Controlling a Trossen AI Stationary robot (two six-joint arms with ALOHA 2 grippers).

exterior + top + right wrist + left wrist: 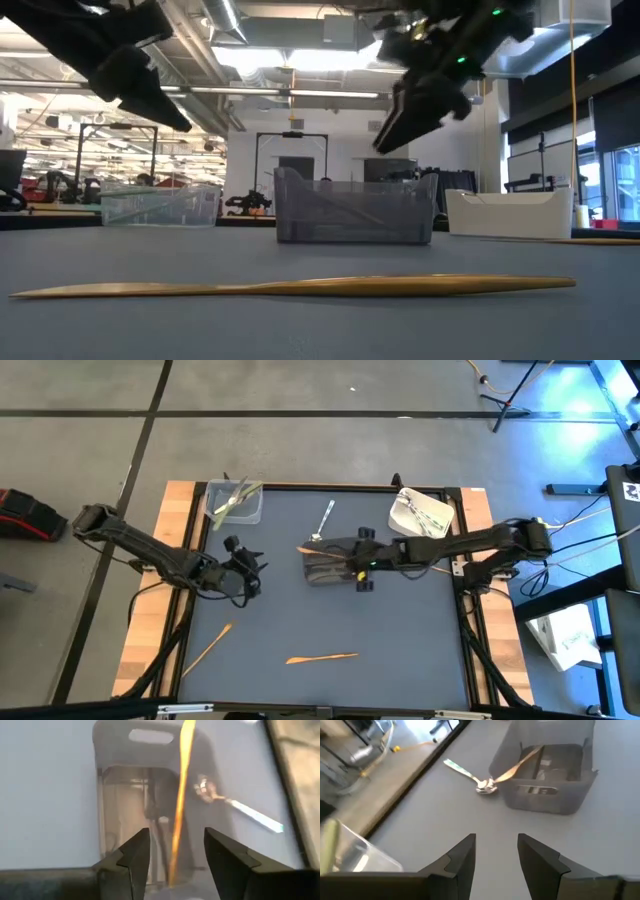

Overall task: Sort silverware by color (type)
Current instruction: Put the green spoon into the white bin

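The right gripper (352, 570) hangs over the grey bin (322, 565) in the middle of the desk (420, 640). Its jaws stand partly open and hold nothing. In the right wrist view an orange utensil (181, 795) lies between them, leaning in the bin with its upper end over the rim; it looks just let go, though this is only a judgement.

The left gripper (240, 572) waits above the left part of the desk, jaws partly open and empty.

The sorting seems about halfway. The clear box (236, 502) at the far left corner has green utensils (233, 498) in it. The white tray (420, 512) at the far right corner has pale utensils in it, how many is not clear. The grey bin has at least one orange piece.

Still loose on the desk are a silver spoon (324, 520), lying just beside the far side of the grey bin, and two orange utensils near the front edge: one (208, 647) to the left and one (321, 657) in the middle. Another orange one lies to the right, under the right arm. These four likely remain to be sorted.
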